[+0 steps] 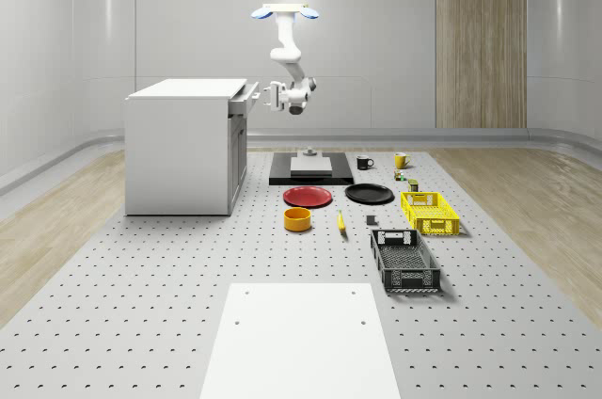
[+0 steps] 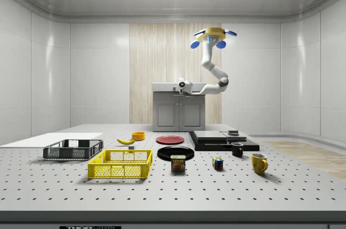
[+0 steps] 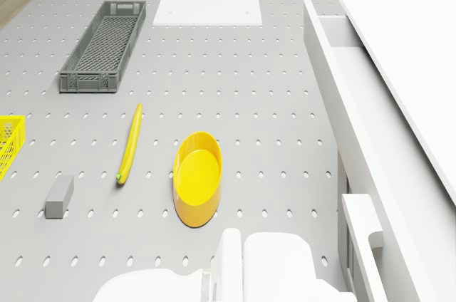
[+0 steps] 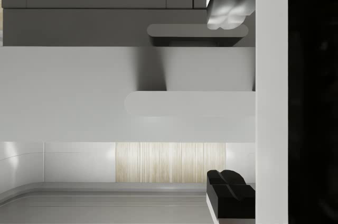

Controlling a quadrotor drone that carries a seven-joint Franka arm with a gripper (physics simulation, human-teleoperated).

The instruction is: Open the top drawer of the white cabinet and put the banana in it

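The white cabinet (image 1: 179, 150) stands at the whole-scene view's left, with its top drawer (image 3: 335, 67) pulled partly out. My drone (image 1: 284, 12) hovers high beside the cabinet's drawer side, roughly over the black platform. The arm bends down and my gripper (image 1: 268, 98) sits at the drawer front. In the wrist view my gripper (image 4: 211, 100) is open, one finger on each side of the drawer handle (image 4: 174, 103) and clear of it. The banana (image 1: 341, 222) lies on the table beside a yellow bowl, far from the gripper; the drone view shows the banana (image 3: 130, 144) too.
Near the banana are a yellow bowl (image 1: 297, 219), a red plate (image 1: 308, 196), a black plate (image 1: 369, 194), a yellow basket (image 1: 430, 212) and a grey crate (image 1: 404, 260). A black platform (image 1: 311, 169) lies under the drone. A white board (image 1: 299, 343) covers the table's front.
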